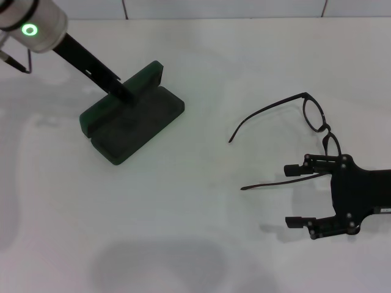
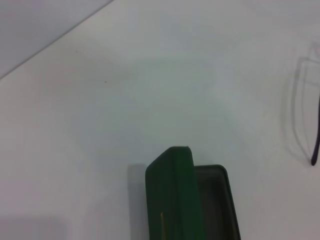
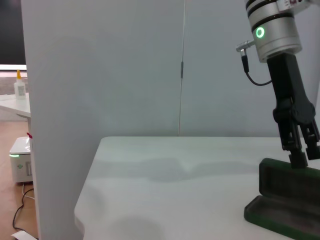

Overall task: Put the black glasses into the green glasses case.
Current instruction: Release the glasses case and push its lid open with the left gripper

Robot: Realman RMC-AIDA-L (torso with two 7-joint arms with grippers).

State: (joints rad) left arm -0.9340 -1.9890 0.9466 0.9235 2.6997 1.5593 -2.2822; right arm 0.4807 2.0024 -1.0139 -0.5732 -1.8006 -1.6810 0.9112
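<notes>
The green glasses case point(image 1: 137, 125) stands open at the table's left, lid upright, grey-green lining showing. My left gripper point(image 1: 125, 93) reaches down from the far left and is open at the lid's top edge; the right wrist view shows the left gripper point(image 3: 303, 154) on the case point(image 3: 285, 200). The left wrist view looks down on the case's lid point(image 2: 172, 195). The black glasses point(image 1: 314, 116) lie on the table at the right, temples pointing left. My right gripper point(image 1: 291, 196) is open just in front of them, its far finger over the near temple.
A white table point(image 1: 195, 244) carries everything, with bare surface between case and glasses. A white wall runs along its far edge. In the left wrist view a tip of a glasses temple point(image 2: 315, 150) shows at the side.
</notes>
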